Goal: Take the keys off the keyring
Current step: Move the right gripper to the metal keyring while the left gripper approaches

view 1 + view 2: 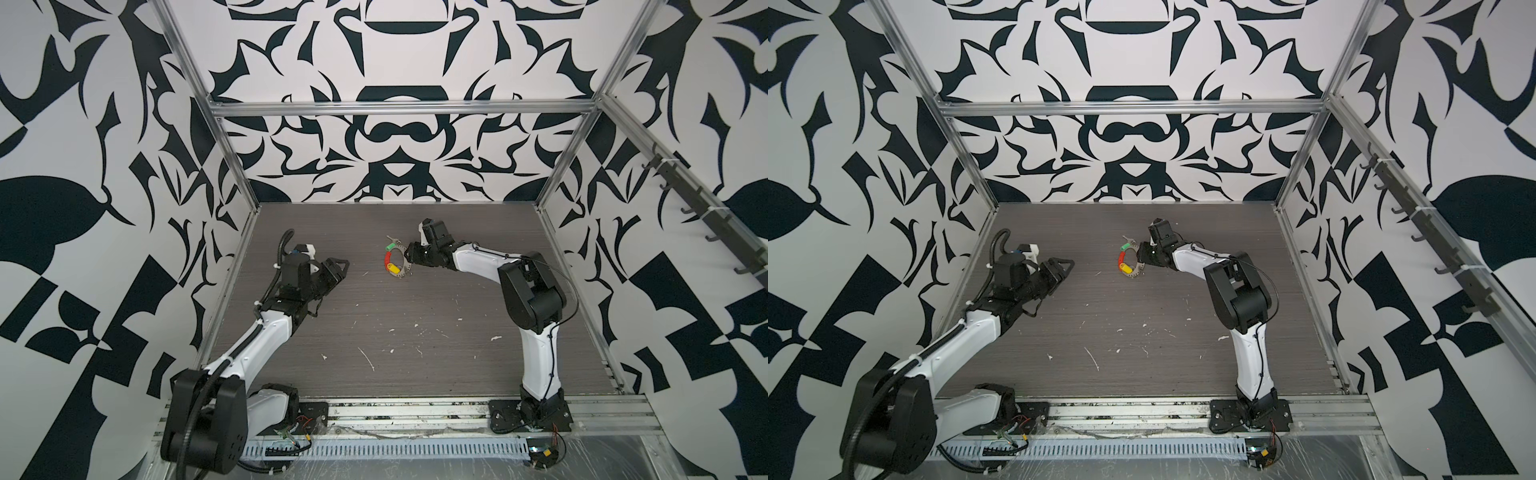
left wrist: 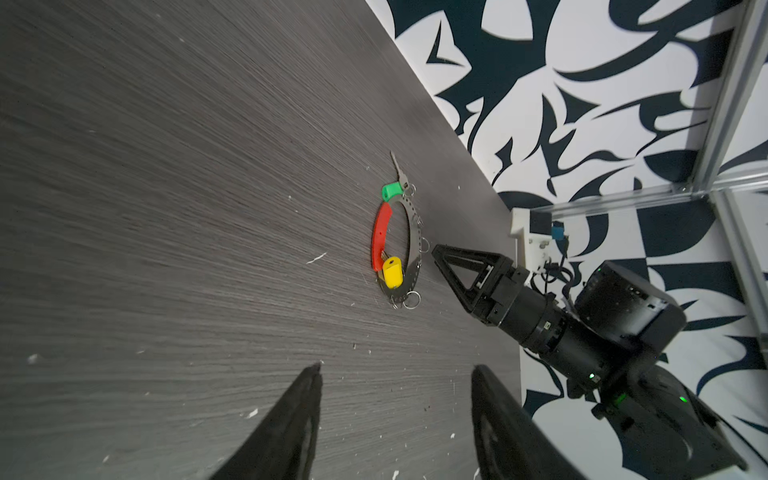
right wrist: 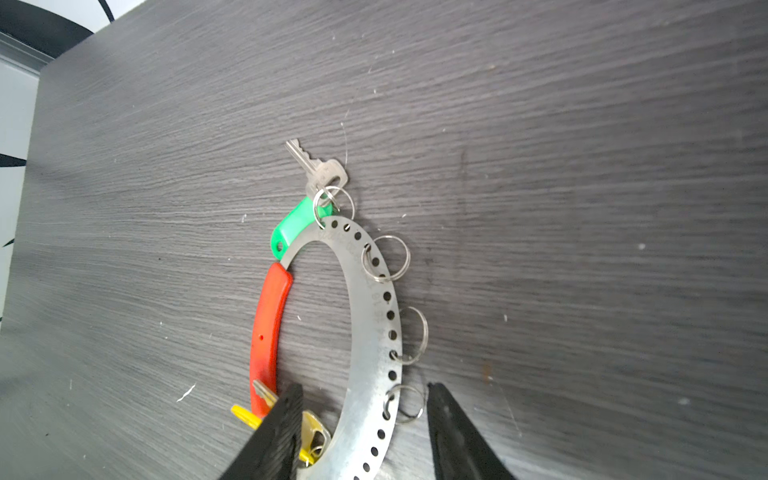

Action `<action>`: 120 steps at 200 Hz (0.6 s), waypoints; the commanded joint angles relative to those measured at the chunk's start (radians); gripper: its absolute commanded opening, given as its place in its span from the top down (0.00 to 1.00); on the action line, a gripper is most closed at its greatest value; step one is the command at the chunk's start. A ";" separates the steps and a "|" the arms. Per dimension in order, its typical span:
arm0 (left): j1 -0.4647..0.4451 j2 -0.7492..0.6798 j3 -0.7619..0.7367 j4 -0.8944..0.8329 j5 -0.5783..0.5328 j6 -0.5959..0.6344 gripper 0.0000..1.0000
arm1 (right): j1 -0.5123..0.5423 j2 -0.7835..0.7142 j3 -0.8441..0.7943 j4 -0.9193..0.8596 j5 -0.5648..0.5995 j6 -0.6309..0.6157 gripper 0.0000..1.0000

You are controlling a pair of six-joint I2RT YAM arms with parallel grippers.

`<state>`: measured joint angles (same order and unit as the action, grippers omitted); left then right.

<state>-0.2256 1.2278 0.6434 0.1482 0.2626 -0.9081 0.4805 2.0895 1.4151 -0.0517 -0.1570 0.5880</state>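
- Slotted cable duct runs along the near edge; both arm bases sit just behind it.
- keyring: perforated steel hoop, flat on the table, mid-width, in the far half.
- green tag is at the hoop's far end, sharing a split ring with a silver key that points farther away.
- red strip closes the hoop's left side; yellow tag is at the near end, lying on the band.
- right gripper reaches in from the right, fingers part-open and hovering above the table at the hoop's right edge. A gap shows between them, nothing clamped.
- left gripper: well left of the hoop, fingers spread, nothing between them.
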 commanded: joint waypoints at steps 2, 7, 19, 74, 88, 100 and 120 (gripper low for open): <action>0.000 0.092 0.069 -0.027 0.015 0.022 0.43 | 0.007 -0.005 0.014 0.022 0.002 0.058 0.49; 0.000 0.105 0.077 -0.026 0.024 0.020 0.44 | 0.006 -0.001 0.010 0.033 -0.001 0.067 0.49; -0.002 0.127 0.090 -0.026 0.040 0.018 0.44 | 0.005 0.013 0.008 0.056 -0.026 0.096 0.50; -0.003 0.133 0.081 -0.027 0.058 0.013 0.44 | 0.004 0.008 -0.063 0.110 -0.030 0.199 0.56; -0.003 0.129 0.081 -0.029 0.063 0.013 0.44 | 0.005 -0.018 -0.111 0.136 -0.026 0.217 0.57; -0.003 0.125 0.082 -0.034 0.068 0.012 0.44 | 0.005 -0.041 -0.154 0.167 -0.033 0.227 0.57; -0.003 0.115 0.079 -0.035 0.078 0.010 0.44 | 0.006 -0.076 -0.216 0.217 -0.070 0.242 0.55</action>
<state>-0.2256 1.3651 0.7155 0.1314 0.3183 -0.8993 0.4805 2.0727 1.2671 0.1127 -0.1936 0.7860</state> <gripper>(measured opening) 0.556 0.437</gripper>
